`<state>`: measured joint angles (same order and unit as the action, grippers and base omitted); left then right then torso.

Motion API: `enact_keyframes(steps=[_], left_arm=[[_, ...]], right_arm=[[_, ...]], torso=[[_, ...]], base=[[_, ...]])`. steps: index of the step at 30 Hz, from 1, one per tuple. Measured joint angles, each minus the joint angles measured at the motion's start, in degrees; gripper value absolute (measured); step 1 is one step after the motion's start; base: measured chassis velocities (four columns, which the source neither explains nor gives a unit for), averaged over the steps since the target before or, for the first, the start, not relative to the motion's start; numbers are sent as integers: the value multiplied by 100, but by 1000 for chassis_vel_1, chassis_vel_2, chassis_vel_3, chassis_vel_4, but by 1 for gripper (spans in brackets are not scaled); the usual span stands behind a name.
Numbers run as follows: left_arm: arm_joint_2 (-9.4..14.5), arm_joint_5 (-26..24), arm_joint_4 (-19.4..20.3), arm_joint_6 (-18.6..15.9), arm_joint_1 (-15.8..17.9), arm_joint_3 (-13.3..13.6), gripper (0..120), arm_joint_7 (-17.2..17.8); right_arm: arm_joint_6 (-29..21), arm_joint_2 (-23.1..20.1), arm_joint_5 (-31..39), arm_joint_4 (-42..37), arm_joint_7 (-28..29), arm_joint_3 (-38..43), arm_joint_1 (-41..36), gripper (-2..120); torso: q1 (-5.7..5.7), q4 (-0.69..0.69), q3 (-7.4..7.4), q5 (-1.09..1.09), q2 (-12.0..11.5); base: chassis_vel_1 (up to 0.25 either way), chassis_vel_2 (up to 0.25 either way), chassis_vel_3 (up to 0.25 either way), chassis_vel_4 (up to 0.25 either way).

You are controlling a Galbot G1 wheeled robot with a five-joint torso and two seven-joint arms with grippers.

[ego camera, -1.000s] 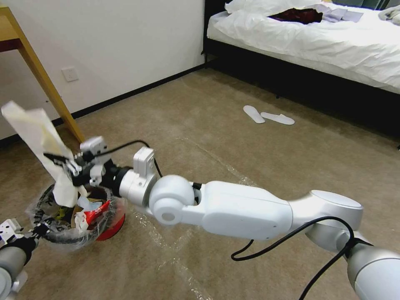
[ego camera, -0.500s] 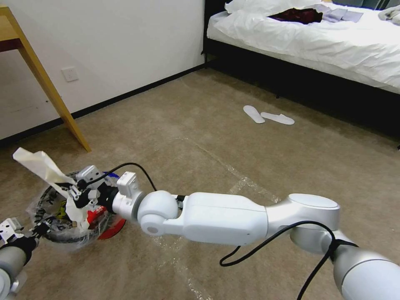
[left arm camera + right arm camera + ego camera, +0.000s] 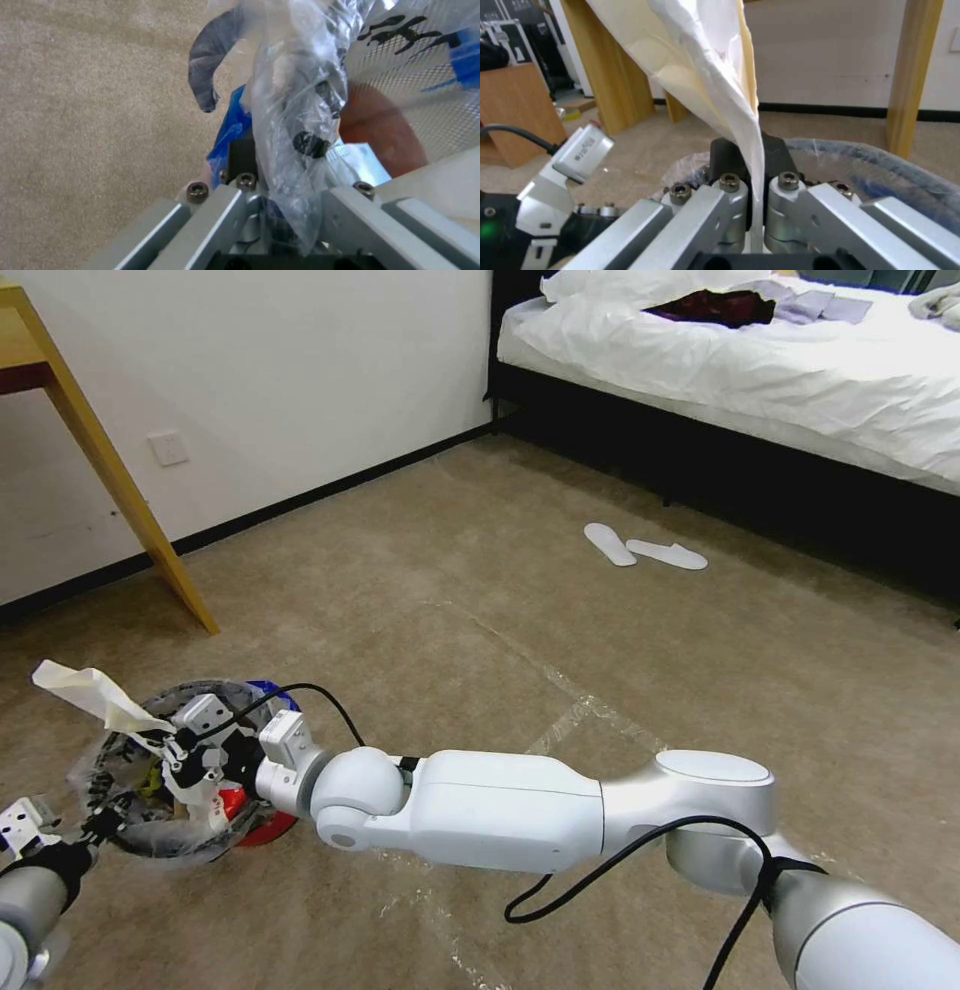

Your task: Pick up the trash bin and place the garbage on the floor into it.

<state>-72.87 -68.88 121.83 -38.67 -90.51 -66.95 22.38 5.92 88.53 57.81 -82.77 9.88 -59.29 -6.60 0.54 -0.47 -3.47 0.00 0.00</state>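
Low at the robot's left, the trash bin (image 3: 160,790) hangs just above the carpeted floor (image 3: 480,600), its red body wrapped in a clear crinkly liner printed with black letters and a blue patch. The left gripper (image 3: 85,826) is clenched on the liner-covered rim at the near side (the left wrist view shows bunched plastic (image 3: 300,123) pinched between its fingers). The right gripper (image 3: 172,748) sits over the bin's mouth, its fingers (image 3: 730,189) clamped on a long white paper wrapper (image 3: 95,695) whose free end sticks up and out past the rim. A red wrapper (image 3: 232,800) lies inside the bin. Two white slippers (image 3: 645,548) lie close together, near the bed (image 3: 760,370).
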Motion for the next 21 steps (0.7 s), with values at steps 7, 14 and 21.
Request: enact_keyframes(steps=[7,14,21], left_arm=[[18,9,-45,0,28,3,0,-8],[17,30,-110,3,49,18,0,-14],[17,61,-167,19,64,29,0,-28]], right_arm=[[-31,-193,-34,-97,0,1,-3,25],[-17,-177,-38,-109,1,13,-12,48],[-16,-180,-33,-126,7,12,67,79]], torso=[[0,-1,0,0,0],[0,0,0,0,0],[0,0,0,0,0]], base=[[0,0,0,0],[0,0,0,0],[0,0,0,0]])
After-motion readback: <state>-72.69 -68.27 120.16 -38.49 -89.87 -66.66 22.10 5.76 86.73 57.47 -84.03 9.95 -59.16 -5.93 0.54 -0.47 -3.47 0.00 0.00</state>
